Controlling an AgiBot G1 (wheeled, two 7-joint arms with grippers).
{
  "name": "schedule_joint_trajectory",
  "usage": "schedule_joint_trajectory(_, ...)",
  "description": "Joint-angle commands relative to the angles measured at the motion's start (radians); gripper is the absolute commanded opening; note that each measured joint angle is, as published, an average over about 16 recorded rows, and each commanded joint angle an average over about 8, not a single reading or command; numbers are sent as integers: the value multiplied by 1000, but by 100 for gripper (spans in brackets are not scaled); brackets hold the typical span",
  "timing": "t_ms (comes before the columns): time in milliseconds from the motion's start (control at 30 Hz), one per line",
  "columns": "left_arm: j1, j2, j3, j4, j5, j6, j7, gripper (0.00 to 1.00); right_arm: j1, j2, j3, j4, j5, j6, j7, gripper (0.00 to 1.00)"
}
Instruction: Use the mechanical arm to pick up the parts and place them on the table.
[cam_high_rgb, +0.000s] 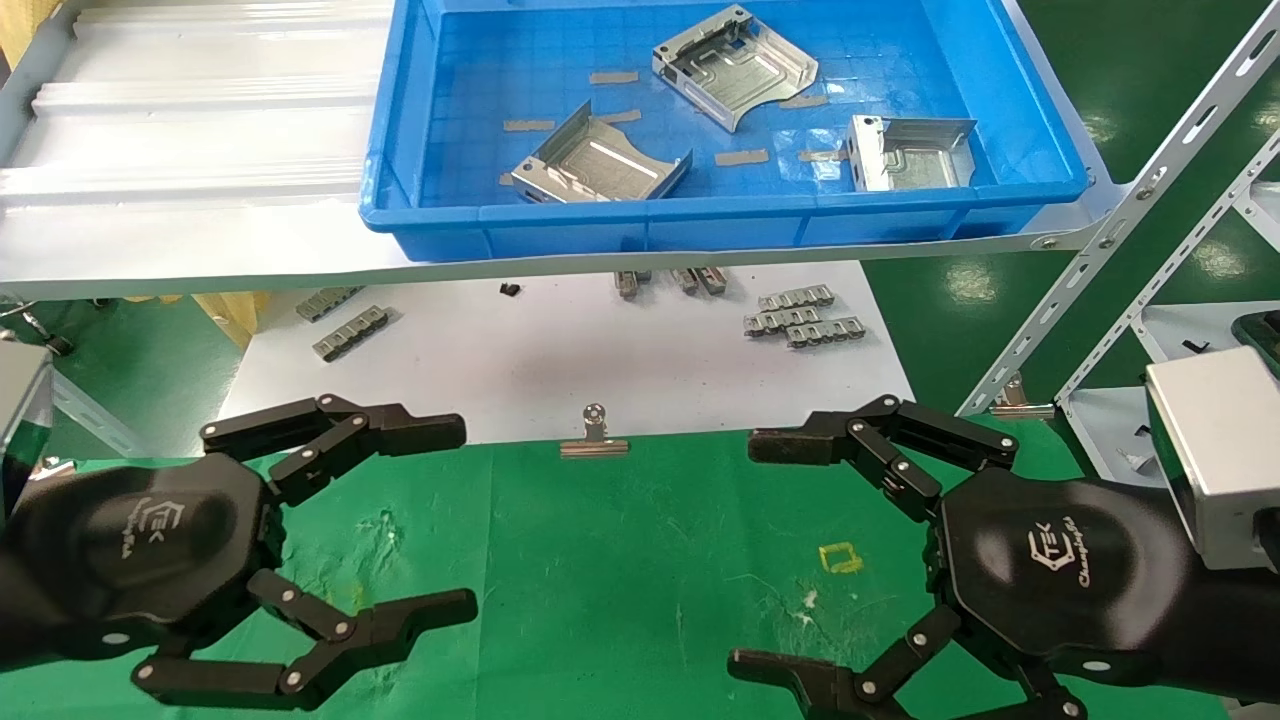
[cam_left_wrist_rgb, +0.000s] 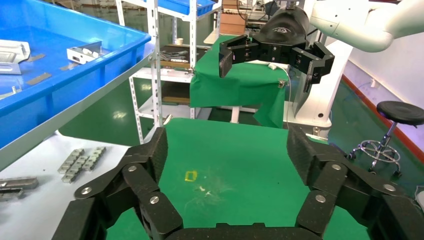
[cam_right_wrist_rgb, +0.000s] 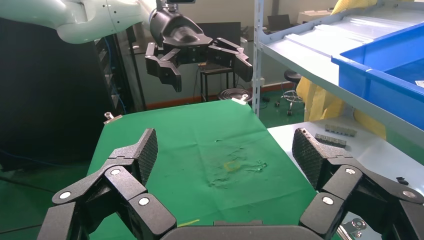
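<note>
Three parts (cam_high_rgb: 735, 65) are held in the bin (cam_high_rgb: 700, 225) at upper centre; the left gripper (cam_high_rgb: 455, 515) and right gripper (cam_high_rgb: 760, 555) are spread wide over the table (cam_high_rgb: 640, 560), nothing grasped.

Head camera: high, looking forward and down on the green bench (cam_high_rgb: 620, 560).
Wrist cameras: low, close behind own fingers (cam_left_wrist_rgb: 150, 155), facing each other.
Shared: yellow mark (cam_high_rgb: 840, 557).
</note>
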Motion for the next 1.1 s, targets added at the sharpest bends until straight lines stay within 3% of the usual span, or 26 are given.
schedule_joint_trajectory(33, 0, 0, 0, 0, 0, 0, 0, 0, 0, 0, 0, 0, 0, 0, 0, 100)
schedule_joint_trajectory(867, 0, 0, 0, 0, 0, 0, 0, 0, 3, -2, 1, 0, 0, 2, -1, 100)
schedule_joint_trajectory(1100, 0, 0, 0, 0, 0, 0, 0, 0, 123, -87, -8, -46, -58, 89, -17, 100)
